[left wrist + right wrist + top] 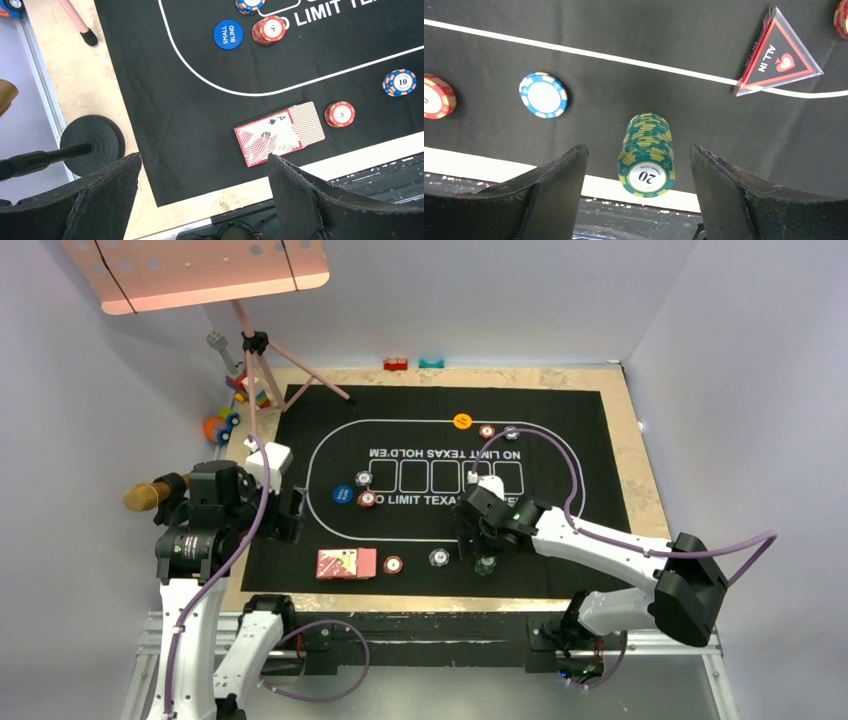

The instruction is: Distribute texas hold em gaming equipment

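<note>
A tall stack of green chips [646, 155] stands on the black mat near its front edge, also seen from above as the green stack [485, 565]. My right gripper [639, 152] is open astride it, with a gap on each side. A red-black triangular marker [779, 55] lies beyond to the right, and a blue-white chip [543, 95] to the left. The red-backed cards [279, 132] lie with an ace face up beside a red chip stack [340, 114]. My left gripper [204, 160] hangs open and empty above the mat's front-left corner. The blue button [227, 34] and the orange button [462, 421] rest on the mat.
A pink music stand [200, 270] rises at the back left, and one tripod foot [92, 145] sits by my left gripper. Colourful toys [235, 400] lie off the mat's left corner. Red [396, 364] and teal [431, 363] blocks lie at the far edge.
</note>
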Robot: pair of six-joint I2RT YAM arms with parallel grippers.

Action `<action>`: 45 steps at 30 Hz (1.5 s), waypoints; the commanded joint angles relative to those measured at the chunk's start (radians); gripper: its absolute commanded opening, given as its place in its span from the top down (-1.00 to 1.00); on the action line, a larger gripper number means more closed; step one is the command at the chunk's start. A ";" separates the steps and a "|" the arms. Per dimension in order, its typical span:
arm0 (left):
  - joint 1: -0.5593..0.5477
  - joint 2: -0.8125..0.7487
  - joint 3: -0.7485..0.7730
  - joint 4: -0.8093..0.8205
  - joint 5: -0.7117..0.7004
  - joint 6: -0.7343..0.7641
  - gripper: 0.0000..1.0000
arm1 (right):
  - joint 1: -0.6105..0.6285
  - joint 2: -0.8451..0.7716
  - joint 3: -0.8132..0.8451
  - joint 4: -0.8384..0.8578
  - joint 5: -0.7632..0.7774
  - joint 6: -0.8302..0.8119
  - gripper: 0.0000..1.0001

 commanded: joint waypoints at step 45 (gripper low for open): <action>0.003 -0.008 0.010 0.012 -0.010 0.001 -0.99 | 0.019 -0.004 -0.059 0.001 -0.001 0.057 0.26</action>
